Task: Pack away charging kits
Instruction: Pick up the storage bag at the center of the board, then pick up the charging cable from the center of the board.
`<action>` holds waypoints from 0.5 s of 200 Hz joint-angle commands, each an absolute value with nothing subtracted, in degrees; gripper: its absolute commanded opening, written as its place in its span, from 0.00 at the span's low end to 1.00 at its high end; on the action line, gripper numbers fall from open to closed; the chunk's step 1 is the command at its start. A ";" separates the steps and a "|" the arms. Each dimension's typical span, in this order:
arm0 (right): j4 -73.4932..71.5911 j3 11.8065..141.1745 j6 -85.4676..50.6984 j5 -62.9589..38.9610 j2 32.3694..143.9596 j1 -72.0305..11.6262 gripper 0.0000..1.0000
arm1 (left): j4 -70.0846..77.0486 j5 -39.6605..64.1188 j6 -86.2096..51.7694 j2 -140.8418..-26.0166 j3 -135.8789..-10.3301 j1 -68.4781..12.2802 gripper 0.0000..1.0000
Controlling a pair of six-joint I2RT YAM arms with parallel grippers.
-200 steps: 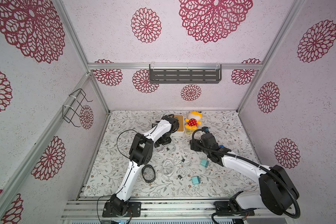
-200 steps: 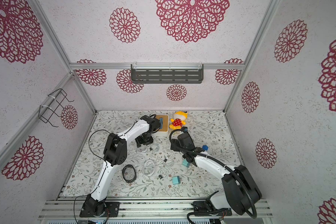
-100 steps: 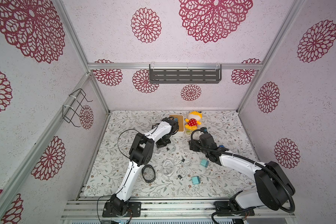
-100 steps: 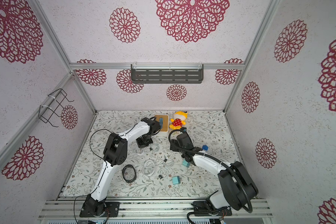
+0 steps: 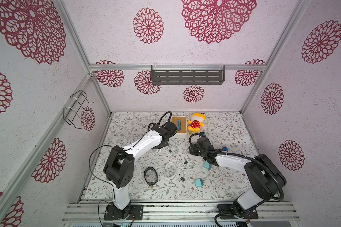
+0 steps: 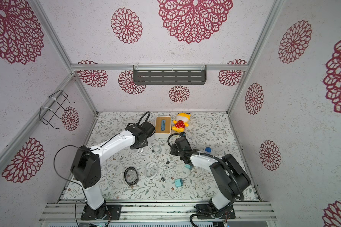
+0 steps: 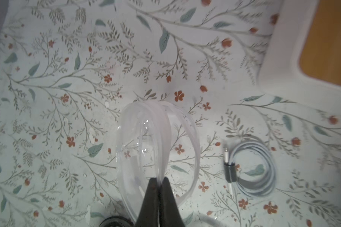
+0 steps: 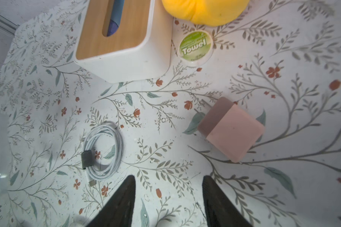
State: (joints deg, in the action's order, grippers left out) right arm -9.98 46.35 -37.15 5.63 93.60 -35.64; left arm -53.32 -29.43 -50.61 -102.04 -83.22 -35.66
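Pale walls papered with big crimson rosettes close round a tabletop [image 5: 126,125] printed with leafy sprigs. A white box [image 5: 178,127] with a wooden lid and a yellow plush [image 5: 196,123] stand at its far side. The left hand [image 7: 158,179] is pinched tight on the edge of a clear pouch [image 7: 158,141], near the box. The right hand [image 8: 168,177] has its fingers apart with nothing between them, low over the tabletop. The pink adapter [image 8: 230,129] lies on its side ahead of that hand, off past one finger's line rather than in the gap. Its prongs point toward the box and its faces sit askew to the fingers, so I judge the hand must shift sideways and turn a little before closing. A coiled white cable [image 8: 102,153], bound by a dark strap, lies ahead past the other finger, just beside the pouch. The right arm is the nearer to the pink adapter. Two teal adapters [image 5: 198,182] and four more cables [image 5: 188,164] lie nearer the arms' bases, not yet packed. The only legible writing is "Towel" on a round green-topped disc [image 8: 195,48] between box and plush.
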 commanded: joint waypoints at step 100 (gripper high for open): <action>4.53 67.60 -33.18 14.64 109.08 -45.59 0.50 | -24.58 -35.19 -32.49 -84.69 -66.21 -28.68 0.00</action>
